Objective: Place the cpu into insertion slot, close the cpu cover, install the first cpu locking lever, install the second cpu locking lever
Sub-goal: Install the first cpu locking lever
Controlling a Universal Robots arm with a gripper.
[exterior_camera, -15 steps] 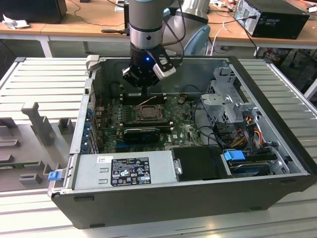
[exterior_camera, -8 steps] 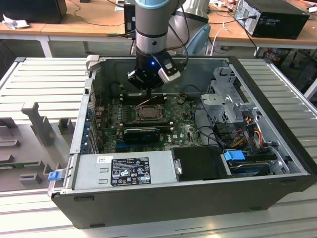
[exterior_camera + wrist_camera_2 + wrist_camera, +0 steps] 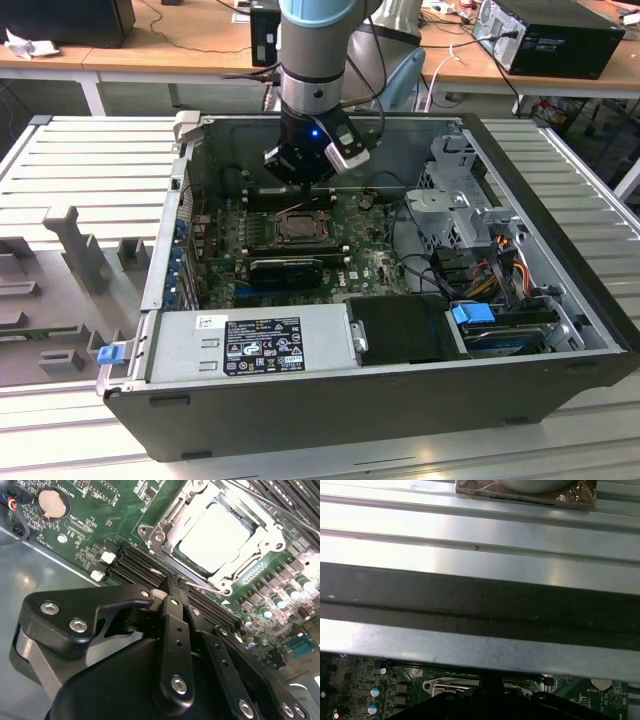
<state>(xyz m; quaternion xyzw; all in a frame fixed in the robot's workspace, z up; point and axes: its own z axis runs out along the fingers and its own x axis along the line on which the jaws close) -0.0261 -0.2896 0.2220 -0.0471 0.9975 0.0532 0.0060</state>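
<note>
Steel frame first: noting the cover [image 3: 250,555] lying flat around the cpu [image 3: 217,535], seated in the slot [image 3: 150,532]. Noting too the fingers [image 3: 172,610] pinched together, no gap showing, nothing visibly held, tips hovering just beside the slot's edge and a thin lever [image 3: 200,583]. Judging the lever work best done by pressing down steadily, then sideways under its hook (slipping off the wire being the risk), staying clear of the cpu face. Getting that lever from the second wrist view; getting the place of the arm [image 3: 315,60] over the case [image 3: 330,400] from the exterior view; getting the case wall [image 3: 470,605] and ribbed surface [image 3: 470,525] from the first wrist view.
</note>
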